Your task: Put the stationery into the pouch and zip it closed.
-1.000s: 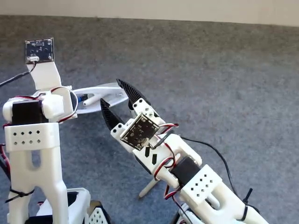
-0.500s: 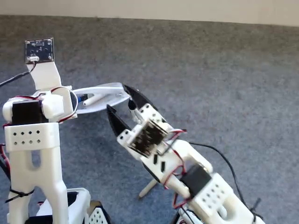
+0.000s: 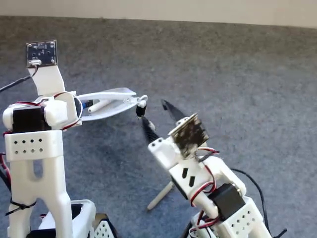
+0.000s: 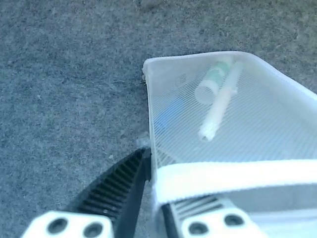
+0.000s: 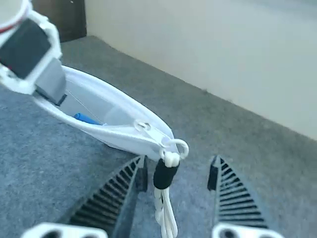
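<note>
The right arm has swung back from the pouch point(image 3: 111, 99). The right gripper point(image 3: 156, 115) now hangs spread wide, with the zipper pull point(image 5: 166, 171) dangling between its fingers, nearer one of them. The left gripper point(image 4: 154, 173) is clamped on the pouch's far corner, with pens point(image 4: 220, 106) inside. I'd worry a tug could slip that thin hold, or the jaws could miss the cord. Carpet point(image 3: 237, 74) beyond the right gripper leaves room. A loose pen point(image 3: 159, 197) lies under the right arm.

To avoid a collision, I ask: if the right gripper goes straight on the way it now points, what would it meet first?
Most likely the zipper pull at the end of the pouch: it hangs between the open fingers of the right gripper. Depth is not certain.
</note>
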`<state>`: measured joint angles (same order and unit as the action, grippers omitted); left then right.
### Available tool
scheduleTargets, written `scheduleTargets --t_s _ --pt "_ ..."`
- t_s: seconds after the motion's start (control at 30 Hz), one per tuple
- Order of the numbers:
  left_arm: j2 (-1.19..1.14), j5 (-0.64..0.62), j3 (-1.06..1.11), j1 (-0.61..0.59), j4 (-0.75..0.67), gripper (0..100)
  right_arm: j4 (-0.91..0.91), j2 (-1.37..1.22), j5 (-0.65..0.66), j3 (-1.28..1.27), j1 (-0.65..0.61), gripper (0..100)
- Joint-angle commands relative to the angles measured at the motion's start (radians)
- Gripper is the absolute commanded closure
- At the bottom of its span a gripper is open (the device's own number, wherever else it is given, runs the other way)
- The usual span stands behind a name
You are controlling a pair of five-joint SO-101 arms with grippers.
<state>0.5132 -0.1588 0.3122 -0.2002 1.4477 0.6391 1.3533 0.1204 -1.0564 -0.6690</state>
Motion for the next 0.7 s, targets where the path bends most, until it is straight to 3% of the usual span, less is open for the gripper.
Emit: scheduleTargets --t_s 0.0,0.4,0.67 --pt "-0.007 -0.005 0.012 0.007 -0.009 99 0.076 0.022 -0.074 0.01 0.048 80.7" --pt "-0.007 -0.005 0.012 0.007 -0.008 99 0.355 0.016 -0.279 0.015 0.096 80.7" --pt "-0.007 -0.005 0.012 0.007 -0.008 99 0.446 0.012 -0.341 0.013 0.107 80.7"
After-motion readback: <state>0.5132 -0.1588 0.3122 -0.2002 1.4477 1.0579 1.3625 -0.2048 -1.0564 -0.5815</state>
